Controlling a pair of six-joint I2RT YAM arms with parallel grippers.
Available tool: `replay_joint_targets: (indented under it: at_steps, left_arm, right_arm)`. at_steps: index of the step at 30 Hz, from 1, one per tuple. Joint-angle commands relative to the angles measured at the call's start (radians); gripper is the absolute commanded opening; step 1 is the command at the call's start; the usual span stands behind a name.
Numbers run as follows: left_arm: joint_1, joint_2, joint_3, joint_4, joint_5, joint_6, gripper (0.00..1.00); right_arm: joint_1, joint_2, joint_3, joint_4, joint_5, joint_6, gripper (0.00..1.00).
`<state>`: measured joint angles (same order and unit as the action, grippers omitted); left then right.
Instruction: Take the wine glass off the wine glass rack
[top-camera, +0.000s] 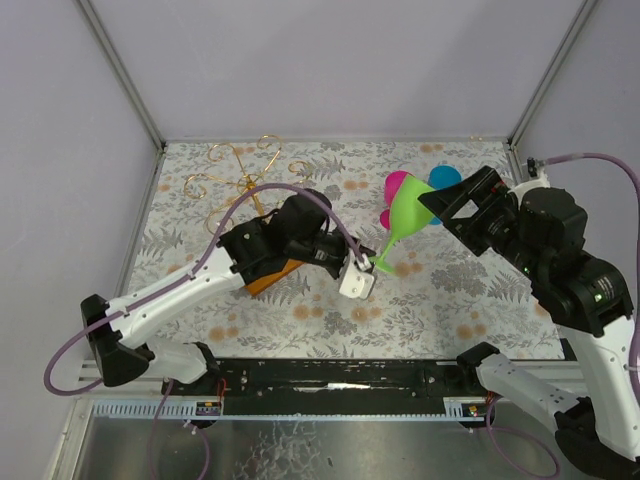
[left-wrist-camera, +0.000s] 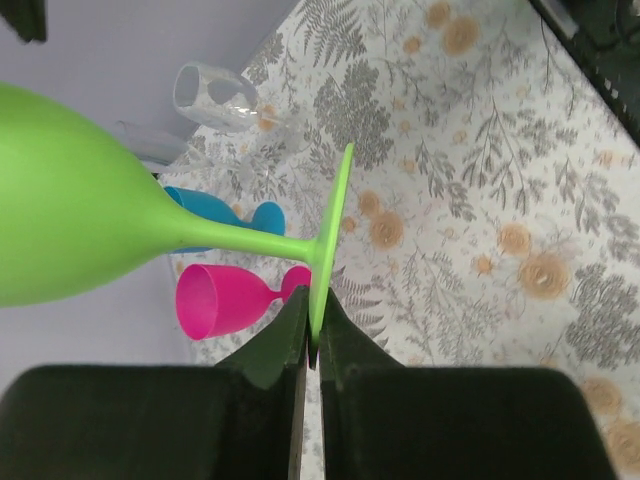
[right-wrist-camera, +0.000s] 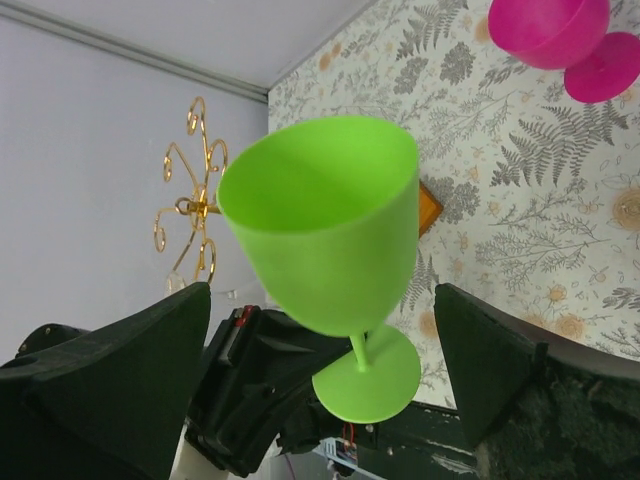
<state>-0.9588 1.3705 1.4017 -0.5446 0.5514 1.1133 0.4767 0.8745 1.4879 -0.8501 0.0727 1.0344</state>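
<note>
Left end effector (left-wrist-camera: 312, 350) pinches green wine glass (left-wrist-camera: 80, 220) by its foot. Right end effector (right-wrist-camera: 318, 320) wide, bowl between its fingers.

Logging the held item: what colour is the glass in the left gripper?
The glass is lime green; right wrist view shows it best.

Floral table (top-camera: 450, 310) with wine glass rack (top-camera: 275, 279), pink glass (top-camera: 397, 187), blue glass (top-camera: 446, 177), clear glass (left-wrist-camera: 215, 97)

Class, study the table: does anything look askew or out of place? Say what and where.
Yes. The pink glass, blue glass and a clear glass lie on their sides on the table, not upright; the green glass hangs tilted, pinched by its foot.
</note>
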Motion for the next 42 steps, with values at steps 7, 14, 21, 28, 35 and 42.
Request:
replay_joint_targets:
  at_steps: [7, 14, 21, 28, 35, 42]
  left_arm:
    - [-0.068, -0.101, -0.148, 0.037, -0.098, 0.403, 0.00]
    - [-0.075, -0.090, -0.152, 0.044, -0.111, 0.430, 0.00]
    - [-0.077, -0.058, -0.117, 0.043, -0.114, 0.419, 0.00]
    - [-0.078, -0.042, -0.088, 0.043, -0.110, 0.409, 0.00]
    - [-0.078, -0.041, -0.079, 0.087, -0.147, 0.367, 0.66]
    - [-0.078, -0.024, 0.002, 0.118, -0.164, 0.216, 0.96]
  right_arm:
    - [-0.001, 0.056, -0.023, 0.018, -0.114, -0.032, 0.99]
    - [-0.001, 0.093, -0.033, 0.011, -0.186, -0.036, 0.99]
    - [-0.003, 0.114, -0.043, 0.009, -0.223, -0.055, 0.99]
    - [-0.002, 0.134, -0.038, -0.031, -0.196, -0.086, 0.90]
    - [-0.003, 0.123, -0.008, -0.091, -0.029, -0.110, 0.73]
    - [-0.003, 0.195, 0.097, -0.206, 0.279, -0.239, 0.73]
